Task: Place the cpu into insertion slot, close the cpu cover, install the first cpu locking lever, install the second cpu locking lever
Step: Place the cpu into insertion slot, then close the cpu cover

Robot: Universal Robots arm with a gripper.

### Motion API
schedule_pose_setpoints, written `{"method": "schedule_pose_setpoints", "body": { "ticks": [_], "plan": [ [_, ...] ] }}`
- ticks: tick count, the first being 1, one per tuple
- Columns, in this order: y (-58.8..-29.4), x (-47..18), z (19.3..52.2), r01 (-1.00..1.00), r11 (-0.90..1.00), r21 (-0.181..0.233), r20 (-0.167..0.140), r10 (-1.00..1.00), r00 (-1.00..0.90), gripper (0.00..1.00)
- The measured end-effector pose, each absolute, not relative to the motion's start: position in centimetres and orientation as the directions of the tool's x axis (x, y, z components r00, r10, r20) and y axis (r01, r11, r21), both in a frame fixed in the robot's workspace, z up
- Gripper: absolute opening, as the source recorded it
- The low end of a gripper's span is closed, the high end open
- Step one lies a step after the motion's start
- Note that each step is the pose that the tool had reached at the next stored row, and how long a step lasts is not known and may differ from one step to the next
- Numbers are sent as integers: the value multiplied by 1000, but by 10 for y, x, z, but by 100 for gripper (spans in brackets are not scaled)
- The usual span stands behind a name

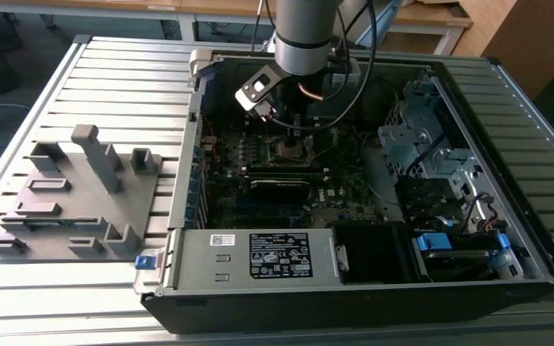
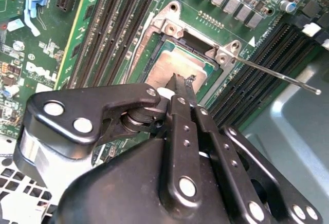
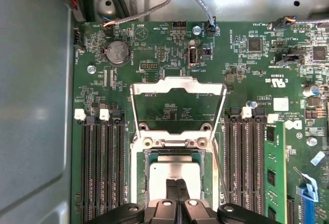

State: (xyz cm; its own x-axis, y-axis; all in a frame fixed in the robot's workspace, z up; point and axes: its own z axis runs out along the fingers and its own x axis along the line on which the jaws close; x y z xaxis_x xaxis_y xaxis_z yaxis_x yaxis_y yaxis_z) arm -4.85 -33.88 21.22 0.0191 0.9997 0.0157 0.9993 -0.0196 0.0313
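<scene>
Black gripper (image 3: 177, 185), closed up and empty, tip just over cpu (image 3: 175, 168) in insertion slot (image 3: 146, 180). Pushed hard, might scratch or tilt it.

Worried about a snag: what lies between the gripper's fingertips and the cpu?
Nothing. In the first wrist view the gripper, fingers shut, is directly over the bare metal top of the cpu; contact cannot be told.

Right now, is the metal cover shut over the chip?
No, the cpu cover stands flipped open, leaving the cpu bare.
</scene>
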Motion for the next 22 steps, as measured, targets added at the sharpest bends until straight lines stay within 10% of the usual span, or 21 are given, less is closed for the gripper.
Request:
{"method": "schedule_pose_setpoints", "body": {
  "ticks": [22],
  "plan": [
    [-339, -49, 226, 999, -20, 31, 16, 1000, 19, 10]
  ]
}}
